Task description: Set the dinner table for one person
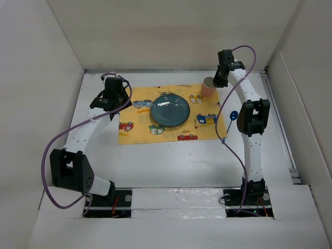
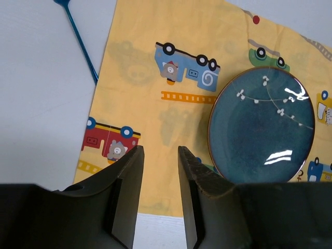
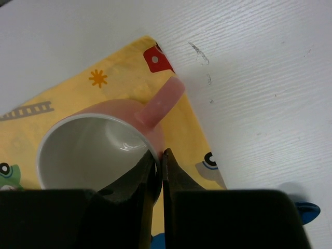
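The dinner table (image 1: pixel 171 161) is the white surface. A yellow cloth mat (image 1: pixel 136 136) printed with cars lies on it, with a dark blue plate (image 1: pixel 169 110) in the middle. My right gripper (image 1: pixel 218 81) is shut on the rim of a pink cup (image 1: pixel 208 88) at the mat's back right corner. In the right wrist view one finger is inside the cup (image 3: pixel 98 150) and one outside by the handle, jaws (image 3: pixel 160 153) pinched on the wall. My left gripper (image 1: pixel 110 98) is open and empty over the mat's left edge (image 2: pixel 160 150), beside the plate (image 2: pixel 262 124).
A blue spoon-like utensil (image 1: pixel 233 115) lies on the table right of the mat; its end shows in the right wrist view (image 3: pixel 306 210). A thin blue utensil handle (image 2: pixel 80 44) lies on the table by the mat's edge. White walls enclose the table.
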